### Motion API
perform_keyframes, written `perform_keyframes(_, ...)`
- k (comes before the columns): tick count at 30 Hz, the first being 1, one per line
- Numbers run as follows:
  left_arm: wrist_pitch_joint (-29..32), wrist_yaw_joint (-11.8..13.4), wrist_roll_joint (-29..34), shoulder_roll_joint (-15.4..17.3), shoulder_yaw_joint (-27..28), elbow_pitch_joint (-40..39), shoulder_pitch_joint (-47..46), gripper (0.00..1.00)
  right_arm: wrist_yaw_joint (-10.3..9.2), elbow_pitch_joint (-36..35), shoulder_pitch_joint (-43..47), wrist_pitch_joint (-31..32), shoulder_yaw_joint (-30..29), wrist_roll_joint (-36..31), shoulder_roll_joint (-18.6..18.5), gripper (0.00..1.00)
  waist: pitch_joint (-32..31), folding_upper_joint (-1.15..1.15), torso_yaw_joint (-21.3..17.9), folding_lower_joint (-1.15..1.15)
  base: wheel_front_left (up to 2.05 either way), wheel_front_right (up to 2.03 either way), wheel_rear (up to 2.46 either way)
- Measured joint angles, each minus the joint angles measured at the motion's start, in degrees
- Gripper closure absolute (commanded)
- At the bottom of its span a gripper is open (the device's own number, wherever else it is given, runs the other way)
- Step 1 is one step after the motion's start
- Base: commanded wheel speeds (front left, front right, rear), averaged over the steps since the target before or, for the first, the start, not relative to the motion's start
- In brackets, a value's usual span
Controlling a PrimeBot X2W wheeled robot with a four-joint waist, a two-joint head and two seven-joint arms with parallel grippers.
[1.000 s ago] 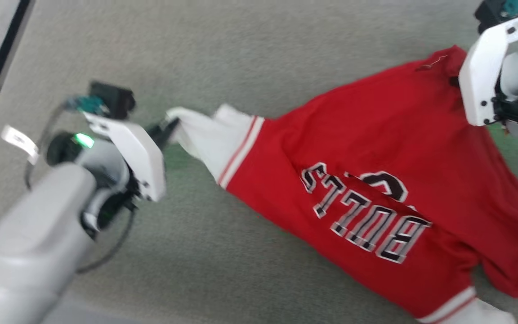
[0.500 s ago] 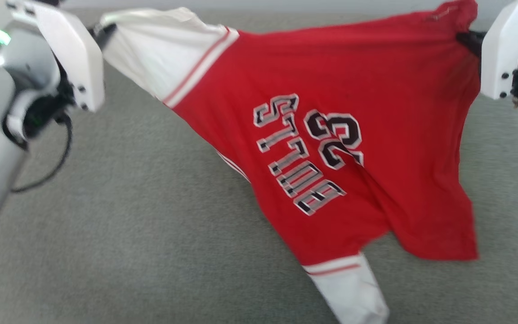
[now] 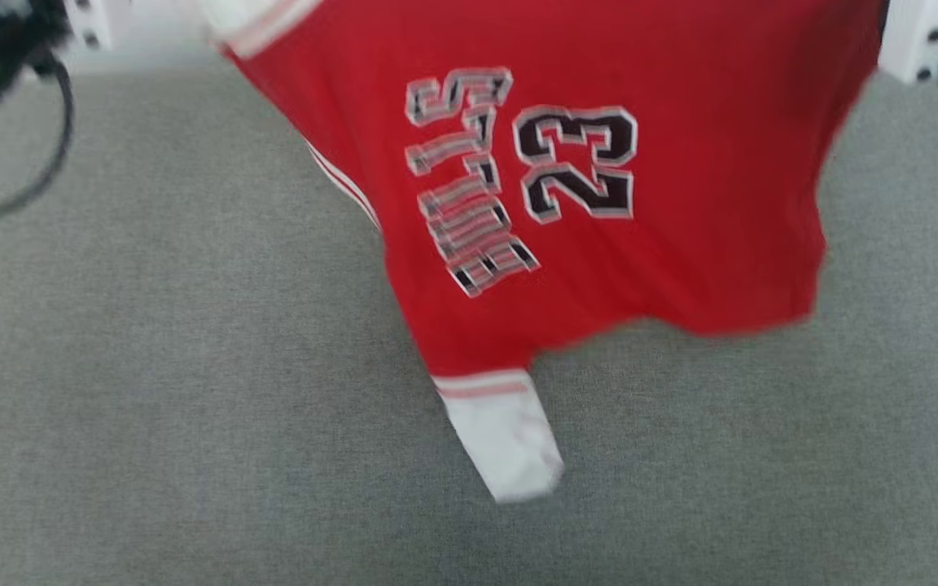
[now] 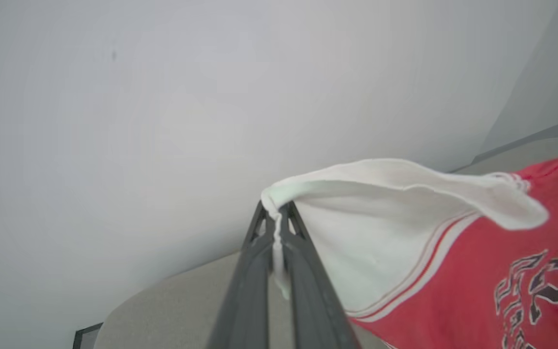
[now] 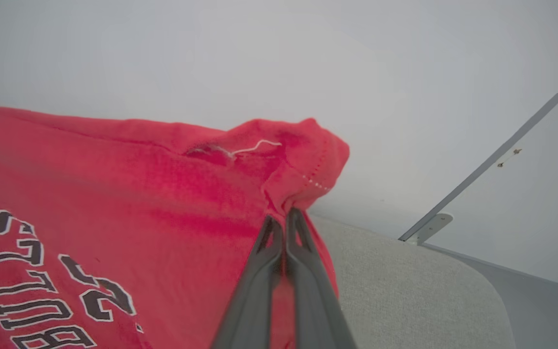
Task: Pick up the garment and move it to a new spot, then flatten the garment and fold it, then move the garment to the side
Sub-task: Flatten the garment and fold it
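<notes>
Logging item one: the garment [image 3: 599, 244], a red jersey with black "23" and white sleeves, hanging spread out above the grey counter [image 3: 151, 366]. My left end effector [image 4: 274, 213] is clenched on the cuff edge of one white sleeve, up above the counter. My right end effector [image 5: 284, 218] is clenched on a bunched red corner, likewise above the counter. The second sleeve [image 3: 506, 439] dangles lowest; whether it touches the counter I cannot tell.

Red garment [image 3: 721, 179] with white sleeve [image 3: 510, 439] banded in thin red stripes; black "23" [image 3: 575, 163] and black block lettering [image 3: 465, 179], both outlined in white. Mottled grey surface [image 3: 151, 391]; plain pale grey wall [image 4: 114, 121].
</notes>
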Motion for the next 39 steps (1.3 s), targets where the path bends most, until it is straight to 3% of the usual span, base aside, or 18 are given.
perform_keyframes(7,-8.7,0.8,5.1,-1.7,0.2,6.9,-8.9,1.00,0.00,5.9,-7.3,-7.4,-2.7,-6.7,4.6,1.00,3.6,0.00,-0.7,0.00,0.00,0.00,0.00)
perform_keyframes(17,-30.7,5.4,14.7,-3.6,0.3,16.0,-25.8,1.00,0.00,18.0,-20.5,-34.2,-7.9,-21.9,11.2,1.00,10.9,0.00,-1.2,0.00,0.00,0.00,0.00)
perform_keyframes(21,-37.7,4.5,16.2,-4.8,0.0,17.5,-28.1,1.00,0.00,23.2,-22.2,-40.3,-8.2,-26.8,13.1,1.00,12.5,0.00,-0.7,0.00,0.00,0.00,0.00)
perform_keyframes(26,-38.2,-0.5,16.0,-5.7,-1.6,21.4,-23.9,1.00,0.00,30.1,-20.8,-40.9,-5.6,-27.3,14.5,1.00,12.8,0.00,0.7,0.00,0.00,0.00,0.00)
perform_keyframes(29,-34.1,-2.7,14.4,-7.1,-3.4,24.0,-19.2,1.00,0.00,32.7,-18.5,-40.8,-3.7,-25.9,14.3,1.00,12.5,0.00,1.6,0.00,0.00,0.00,0.00)
perform_keyframes(34,-26.2,-3.6,9.9,-7.8,-5.6,25.1,-11.8,1.00,0.00,35.4,-14.3,-38.8,-0.2,-21.3,13.8,1.00,11.5,0.00,2.8,0.00,0.00,0.00,0.00)
perform_keyframes(39,-14.6,-3.7,2.5,-7.0,-9.2,19.4,-2.6,1.00,0.00,34.7,-8.8,-35.0,4.9,-14.8,13.5,1.00,9.5,0.00,3.8,0.00,0.00,0.00,0.00)
